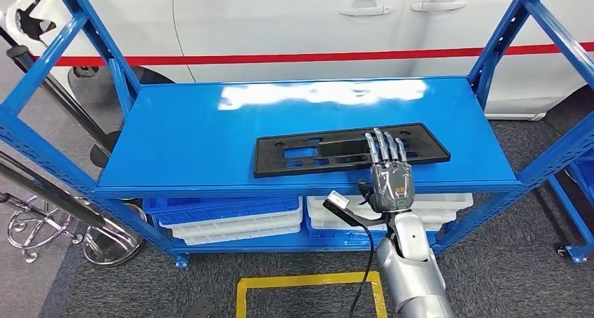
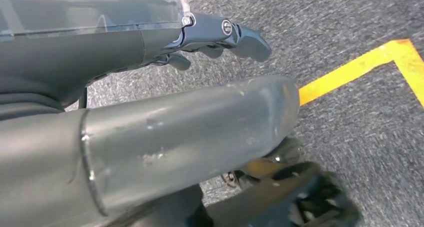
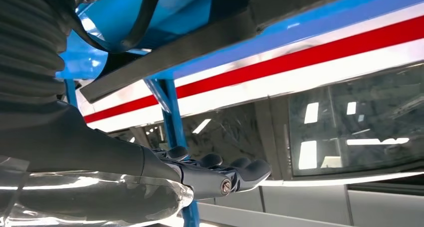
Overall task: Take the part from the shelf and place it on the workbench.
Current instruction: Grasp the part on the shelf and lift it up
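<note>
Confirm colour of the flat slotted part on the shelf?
Black: the flat slotted plastic part lies on the glossy blue metal shelf. Clearest in the head view.

A long, flat black part [image 1: 329,152] with cutouts lies near the blue shelf's [image 1: 196,139] front edge.

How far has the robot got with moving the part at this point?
Nothing looks done: the black part lies flat on the blue shelf. In hand: the right hand, fingers extended, reaches over its near edge; a grip isn't evident. Left: grasping, lifting and carrying it to the workbench.
</note>
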`<state>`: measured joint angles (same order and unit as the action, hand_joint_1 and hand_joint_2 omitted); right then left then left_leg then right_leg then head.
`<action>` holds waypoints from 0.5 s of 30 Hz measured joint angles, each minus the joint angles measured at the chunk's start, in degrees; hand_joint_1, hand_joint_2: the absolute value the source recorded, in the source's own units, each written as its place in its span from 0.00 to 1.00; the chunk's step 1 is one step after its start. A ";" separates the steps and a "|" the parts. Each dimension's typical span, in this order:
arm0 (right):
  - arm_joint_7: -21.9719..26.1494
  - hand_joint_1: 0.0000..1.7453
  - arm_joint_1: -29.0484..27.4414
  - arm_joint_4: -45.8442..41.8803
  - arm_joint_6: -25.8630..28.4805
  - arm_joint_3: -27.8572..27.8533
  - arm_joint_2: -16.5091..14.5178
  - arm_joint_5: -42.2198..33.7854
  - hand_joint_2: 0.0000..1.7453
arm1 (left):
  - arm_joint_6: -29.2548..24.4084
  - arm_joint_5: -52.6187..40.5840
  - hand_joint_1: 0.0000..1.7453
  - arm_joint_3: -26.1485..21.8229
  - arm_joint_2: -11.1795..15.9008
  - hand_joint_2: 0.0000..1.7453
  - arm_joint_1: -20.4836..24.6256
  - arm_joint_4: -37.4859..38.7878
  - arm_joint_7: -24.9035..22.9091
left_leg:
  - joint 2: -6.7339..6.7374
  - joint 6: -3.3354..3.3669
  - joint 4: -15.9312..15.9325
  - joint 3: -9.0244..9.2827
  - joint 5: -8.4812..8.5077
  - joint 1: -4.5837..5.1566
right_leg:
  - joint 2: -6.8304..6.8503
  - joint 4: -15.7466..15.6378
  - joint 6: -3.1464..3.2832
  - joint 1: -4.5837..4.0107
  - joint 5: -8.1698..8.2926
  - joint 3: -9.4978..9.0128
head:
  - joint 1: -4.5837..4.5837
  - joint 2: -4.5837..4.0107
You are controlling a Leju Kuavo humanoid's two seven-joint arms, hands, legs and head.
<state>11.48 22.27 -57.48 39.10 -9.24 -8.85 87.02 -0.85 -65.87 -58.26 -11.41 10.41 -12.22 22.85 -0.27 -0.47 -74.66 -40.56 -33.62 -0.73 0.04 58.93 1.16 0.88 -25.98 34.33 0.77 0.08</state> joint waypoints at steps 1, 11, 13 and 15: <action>-0.05 0.00 -0.07 -0.02 0.00 0.16 -0.04 0.02 1.00 | 0.00 -0.01 0.00 0.01 0.01 0.00 -0.02 0.00 0.09 | 0.00 0.15 1.54 0.74 1.38 0.02 | -0.02 0.01 0.00 -0.05 0.00 -0.05 | -0.01 0.00; -0.35 0.00 -0.12 -1.02 0.01 0.87 -0.22 -0.36 1.00 | 0.10 -0.37 0.00 0.80 0.08 0.00 0.09 0.00 0.77 | -0.01 2.99 18.08 8.39 8.04 0.07 | -0.08 3.39 -2.18 -0.26 -2.39 1.51 | 0.02 -0.01; -0.36 0.00 -0.34 -1.05 0.00 0.87 -0.22 -0.41 1.00 | 0.14 -0.43 0.00 0.82 0.09 0.00 0.09 0.00 0.80 | 0.06 3.29 18.11 8.36 8.08 0.19 | -0.08 10.87 -2.39 -0.13 -6.06 5.05 | 0.03 -0.01; -0.37 0.00 -0.73 -1.05 0.00 0.87 -0.22 -0.42 1.00 | 0.15 -0.43 0.00 0.83 0.09 0.00 0.00 0.00 0.80 | 0.05 3.34 17.98 8.32 7.96 0.27 | -0.07 15.40 -2.54 -0.10 -7.00 7.40 | 0.02 0.00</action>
<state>11.11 21.54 -58.53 39.10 -8.37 -9.07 86.60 -0.70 -66.29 -57.43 -11.32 10.40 -12.22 23.65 -0.22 2.87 -56.68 -32.23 -25.65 -0.47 -0.03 74.34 -1.39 0.78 -32.98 41.74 0.79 0.08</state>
